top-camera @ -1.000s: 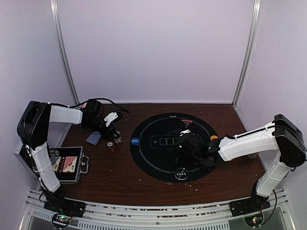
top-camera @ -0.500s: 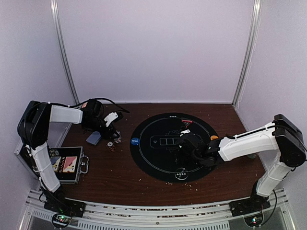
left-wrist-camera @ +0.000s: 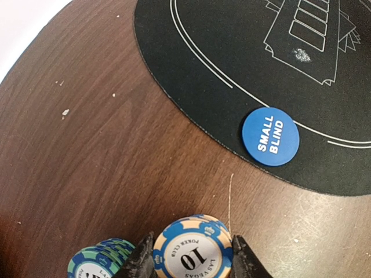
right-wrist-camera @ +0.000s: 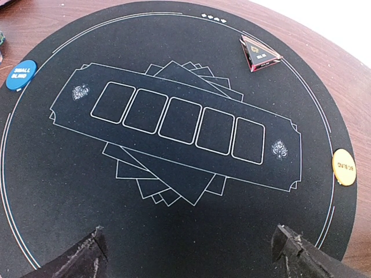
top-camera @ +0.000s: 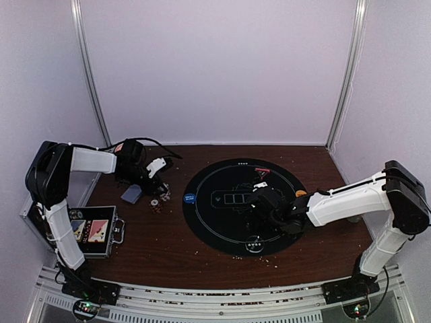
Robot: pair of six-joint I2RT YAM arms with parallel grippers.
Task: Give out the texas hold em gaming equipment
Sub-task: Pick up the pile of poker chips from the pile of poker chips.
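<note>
Three stacks of chips stand on the table [left-wrist-camera: 87, 145] left of the mat [left-wrist-camera: 243, 69]: a blue stack [left-wrist-camera: 191, 258] and, just beside it, a teal stack [left-wrist-camera: 98, 264], and also a red one. The left gripper [left-wrist-camera: 192, 243] pinches the blue stack from both sides, its fingers [left-wrist-camera: 139, 262] touching the rim, I think in order to carry it to a player's place. The blue button [left-wrist-camera: 270, 136] already lies on the mat's edge, as do the red triangle [right-wrist-camera: 259, 54] and the orange button [right-wrist-camera: 343, 167]. The right gripper [right-wrist-camera: 186, 243] hangs spread wide above the mat and holds nothing, probably keeping clear.
</note>
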